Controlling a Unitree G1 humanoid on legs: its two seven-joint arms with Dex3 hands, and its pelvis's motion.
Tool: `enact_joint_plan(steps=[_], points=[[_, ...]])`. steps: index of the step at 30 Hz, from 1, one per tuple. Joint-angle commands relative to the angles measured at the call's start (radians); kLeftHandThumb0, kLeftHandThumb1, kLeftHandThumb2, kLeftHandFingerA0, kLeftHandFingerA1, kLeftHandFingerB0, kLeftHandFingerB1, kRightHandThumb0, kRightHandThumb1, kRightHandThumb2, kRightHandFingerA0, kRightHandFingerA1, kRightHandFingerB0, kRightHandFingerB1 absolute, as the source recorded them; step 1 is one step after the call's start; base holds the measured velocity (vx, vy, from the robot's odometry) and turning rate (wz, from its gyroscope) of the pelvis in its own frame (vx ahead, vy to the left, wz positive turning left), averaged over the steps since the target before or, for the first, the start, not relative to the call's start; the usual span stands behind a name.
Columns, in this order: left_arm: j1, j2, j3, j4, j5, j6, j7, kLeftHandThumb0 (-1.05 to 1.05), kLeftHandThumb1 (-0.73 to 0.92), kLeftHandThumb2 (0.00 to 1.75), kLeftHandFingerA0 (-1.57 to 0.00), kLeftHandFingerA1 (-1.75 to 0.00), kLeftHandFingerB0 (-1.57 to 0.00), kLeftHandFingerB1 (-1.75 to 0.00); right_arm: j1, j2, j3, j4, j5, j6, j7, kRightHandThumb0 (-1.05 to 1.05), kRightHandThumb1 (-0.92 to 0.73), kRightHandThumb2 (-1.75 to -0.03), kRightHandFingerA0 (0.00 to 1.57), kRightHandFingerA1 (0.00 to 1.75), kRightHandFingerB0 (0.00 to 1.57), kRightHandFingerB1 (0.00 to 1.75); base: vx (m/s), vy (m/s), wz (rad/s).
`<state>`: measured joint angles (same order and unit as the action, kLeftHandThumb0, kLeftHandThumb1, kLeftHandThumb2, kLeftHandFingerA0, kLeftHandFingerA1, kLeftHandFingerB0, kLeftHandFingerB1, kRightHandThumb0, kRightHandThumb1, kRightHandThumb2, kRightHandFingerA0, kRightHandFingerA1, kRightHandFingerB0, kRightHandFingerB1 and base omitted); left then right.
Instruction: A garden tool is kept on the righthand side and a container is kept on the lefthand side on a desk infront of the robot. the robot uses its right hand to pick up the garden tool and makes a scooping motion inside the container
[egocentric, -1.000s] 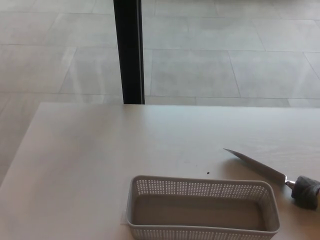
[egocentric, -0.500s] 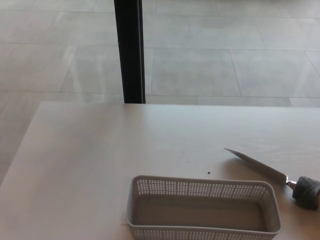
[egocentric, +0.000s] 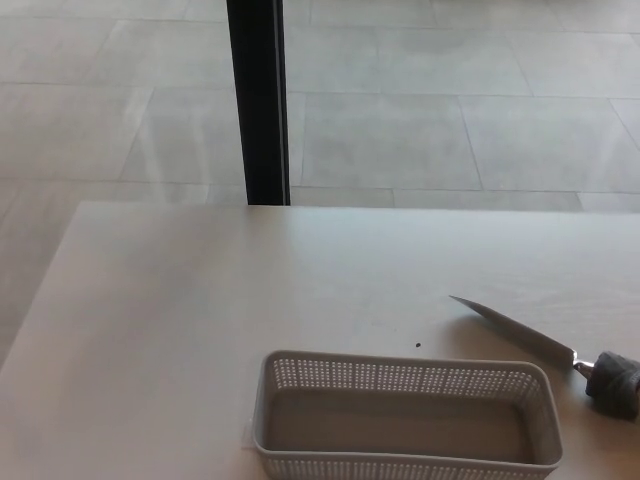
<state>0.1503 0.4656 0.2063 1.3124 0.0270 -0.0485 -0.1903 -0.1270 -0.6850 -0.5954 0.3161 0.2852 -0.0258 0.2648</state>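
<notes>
The garden tool (egocentric: 545, 346) lies flat on the desk (egocentric: 200, 320), a narrow pointed metal blade running from its tip near the middle of the desk down to a dark handle at the right edge of the picture. The handle end faces the robot's right side, which looks like a deliberate layout: the right hand can reach it without crossing over anything.

Just to the left of the blade and nearer the robot sits the container (egocentric: 405, 418), a pale plastic basket with perforated walls, long side across the view, empty inside. Tool and container are near each other but apart, so a short carry should bring the blade over the open top.

Neither hand shows, so nothing can be said of their fingers, and the tool is not yet picked up. The task seems to be at its very start.

Beyond the desk, a black post (egocentric: 258, 100) stands on a tiled floor (egocentric: 450, 120).
</notes>
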Motion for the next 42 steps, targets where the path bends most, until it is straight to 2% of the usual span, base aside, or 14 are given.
enact_joint_plan(steps=[1, 10, 13, 14, 15, 16, 21, 25, 26, 33, 36, 37, 39, 42], points=[[0.006, 0.009, 0.006, 0.012, -0.005, -0.002, -0.001, -0.56, -0.01, 1.07, -0.92, -1.01, -0.80, -0.93, 0.016, -0.106, 0.280, -0.153, -0.237, 0.015, 0.101, -0.92, -0.63, -1.05, 0.00, 0.19, 0.13, 0.18, 0.00, 0.000, 0.00], [0.015, 0.016, 0.004, 0.003, -0.005, -0.009, -0.019, -0.55, -0.05, 1.15, -0.89, -1.03, -0.79, -0.95, 0.063, -0.119, 0.537, -0.111, -0.451, -0.052, 0.063, -0.89, -0.63, -1.04, 0.06, 0.28, 0.08, 0.22, 0.00, 0.000, 0.00], [0.016, 0.015, 0.000, 0.002, -0.001, -0.011, -0.021, -0.55, -0.04, 1.13, -0.87, -1.02, -0.77, -0.94, 0.071, -0.125, 0.580, -0.095, -0.480, -0.069, 0.057, -0.90, -0.84, -0.64, 0.02, 0.34, 0.04, 0.26, 0.00, 0.000, 0.00], [0.016, 0.014, -0.001, 0.002, 0.000, -0.013, -0.020, -0.57, -0.03, 1.13, -0.89, -1.03, -0.77, -0.94, 0.071, -0.125, 0.587, -0.093, -0.482, -0.070, 0.054, -0.88, -0.64, -1.06, 0.05, 0.27, 0.09, 0.21, 0.00, 0.000, 0.00], [0.016, 0.016, -0.006, 0.003, 0.005, -0.017, -0.022, -0.59, 0.05, 1.12, -0.94, -1.05, -0.74, -0.92, 0.070, -0.122, 0.604, -0.087, -0.492, -0.067, 0.047, -0.91, -0.83, -0.65, 0.01, 0.36, 0.05, 0.27, 0.00, 0.000, 0.00], [0.014, 0.015, -0.001, 0.004, 0.000, -0.014, -0.021, -0.59, -0.02, 1.11, -0.86, -1.03, -0.75, -0.93, 0.066, -0.117, 0.626, -0.076, -0.505, -0.066, 0.044, -0.90, -0.64, -1.07, 0.02, 0.23, 0.03, 0.20, 0.00, 0.000, 0.00], [0.013, 0.010, -0.004, 0.007, 0.004, -0.011, -0.010, -0.59, 0.00, 1.10, -0.92, -1.02, -0.78, -0.93, 0.058, -0.127, 0.690, -0.025, -0.548, -0.081, 0.028, -0.89, -0.65, -1.08, 0.03, 0.25, 0.05, 0.20, 0.00, 0.000, 0.00], [0.011, 0.013, -0.004, 0.008, 0.004, -0.003, -0.010, -0.49, -0.05, 1.20, -0.88, -1.03, -0.77, -0.94, 0.040, -0.138, 0.748, -0.016, -0.599, -0.078, 0.021, -0.87, -0.83, -0.65, 0.00, 0.35, 0.03, 0.27, 0.00, 0.000, 0.00], [0.010, 0.013, -0.001, 0.008, 0.001, -0.001, -0.007, -0.51, -0.01, 1.10, -0.88, -1.01, -0.78, -0.92, 0.030, -0.133, 0.760, -0.004, -0.607, -0.087, 0.015, -0.87, -0.65, -1.06, 0.03, 0.29, 0.10, 0.23, 0.00, 0.000, 0.00], [0.012, 0.012, -0.013, 0.007, 0.012, -0.020, -0.004, -0.52, -0.04, 1.13, -0.96, -1.02, -0.82, -0.94, -0.032, -0.116, 0.809, 0.017, -0.606, -0.039, 0.051, -0.90, -0.86, -0.66, 0.03, 0.41, 0.08, 0.27, 0.00, 0.000, 0.00], [0.012, 0.012, -0.011, 0.009, 0.010, -0.016, -0.004, -0.51, -0.04, 1.11, -0.95, -1.01, -0.82, -0.93, -0.055, -0.113, 0.828, 0.036, -0.622, -0.035, 0.046, -0.85, -0.65, -1.06, 0.04, 0.41, 0.07, 0.27, 0.00, 0.000, 0.00], [0.013, 0.012, -0.017, 0.008, 0.015, -0.022, -0.007, -0.53, -0.04, 1.14, -0.95, -1.01, -0.82, -0.93, -0.068, -0.107, 0.832, 0.062, -0.623, -0.042, 0.041, -0.88, -0.84, -0.66, 0.04, 0.43, 0.09, 0.27, 0.00, 0.000, 0.00], [0.010, 0.010, -0.014, 0.007, 0.009, -0.020, -0.010, -0.54, -0.04, 1.14, -0.94, -1.02, -0.82, -0.94, -0.106, -0.092, 0.837, 0.109, -0.622, -0.017, 0.047, -0.91, -0.67, -1.06, 0.01, 0.44, 0.13, 0.29, 0.00, 0.000, 0.00], [0.008, 0.014, -0.021, 0.005, 0.013, -0.018, -0.013, -0.53, -0.04, 1.13, -0.93, -1.02, -0.82, -0.94, -0.128, -0.067, 0.829, 0.150, -0.616, -0.009, 0.030, -0.90, -0.82, -0.66, 0.09, 0.49, 0.13, 0.28, 0.00, 0.000, 0.00]])
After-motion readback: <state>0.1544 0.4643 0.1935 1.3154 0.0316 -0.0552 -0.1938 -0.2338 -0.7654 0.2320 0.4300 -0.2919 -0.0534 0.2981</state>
